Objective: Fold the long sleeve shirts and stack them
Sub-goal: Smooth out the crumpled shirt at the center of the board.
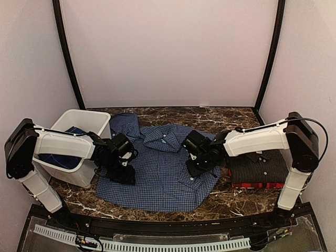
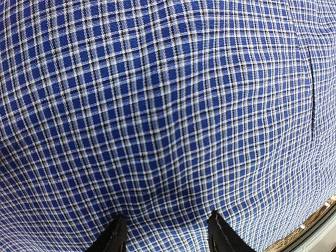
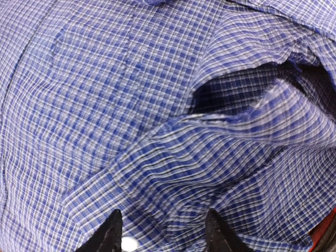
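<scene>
Folding the blue-and-white small-check cloth shirt (image 1: 157, 176) is, we judge, the step in hand. It lies spread on the dark marbled worktop (image 1: 220, 203) beneath both arms. Our left fingers (image 2: 114, 237) stand apart over flat cloth. Our right fingers (image 3: 109, 234) also stand apart, with a turned-in sleeve cuff just ahead. Next we must pinch an edge and carry it inward. Outward of the right fingers, a folded black pinstriped shirt (image 1: 260, 164) tops a red-and-black plaid shirt (image 1: 257, 185). We can read no writing.
</scene>
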Tool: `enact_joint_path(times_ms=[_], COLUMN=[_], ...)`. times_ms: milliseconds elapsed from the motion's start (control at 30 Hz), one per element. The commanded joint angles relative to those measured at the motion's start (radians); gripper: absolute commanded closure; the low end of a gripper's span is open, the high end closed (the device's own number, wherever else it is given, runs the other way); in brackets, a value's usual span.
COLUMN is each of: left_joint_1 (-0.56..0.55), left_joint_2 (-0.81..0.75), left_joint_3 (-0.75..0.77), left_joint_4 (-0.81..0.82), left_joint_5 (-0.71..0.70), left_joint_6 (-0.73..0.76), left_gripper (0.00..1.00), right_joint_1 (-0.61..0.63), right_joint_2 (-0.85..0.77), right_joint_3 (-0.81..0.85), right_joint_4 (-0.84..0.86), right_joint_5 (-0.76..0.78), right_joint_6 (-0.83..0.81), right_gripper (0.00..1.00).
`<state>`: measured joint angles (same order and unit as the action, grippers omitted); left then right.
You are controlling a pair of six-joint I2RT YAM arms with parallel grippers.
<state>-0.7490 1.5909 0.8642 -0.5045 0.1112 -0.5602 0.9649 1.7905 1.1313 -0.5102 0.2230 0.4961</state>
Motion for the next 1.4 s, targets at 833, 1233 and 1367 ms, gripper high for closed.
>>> enact_joint_path(times_ms=[833, 1233, 1367], left_joint_1=[0.008, 0.008, 0.009], left_joint_2=[0.042, 0.029, 0.024], left_joint_3=[-0.011, -0.014, -0.014], left_joint_4=[-0.092, -0.101, -0.11], left_joint_5=[-0.015, -0.025, -0.029], left_joint_6=[0.02, 0.024, 0.028], left_gripper=[0.49, 0.49, 0.49], right_joint_1=[0.023, -0.096, -0.137], right_joint_2=[0.01, -0.112, -0.19], right_joint_3=[-0.057, -0.032, -0.061], right_joint_4=[0.06, -0.019, -0.064], right_joint_5=[0.014, 0.05, 0.068], right_joint_6=[0.008, 0.048, 0.069], right_gripper=[0.81, 1.0, 1.0])
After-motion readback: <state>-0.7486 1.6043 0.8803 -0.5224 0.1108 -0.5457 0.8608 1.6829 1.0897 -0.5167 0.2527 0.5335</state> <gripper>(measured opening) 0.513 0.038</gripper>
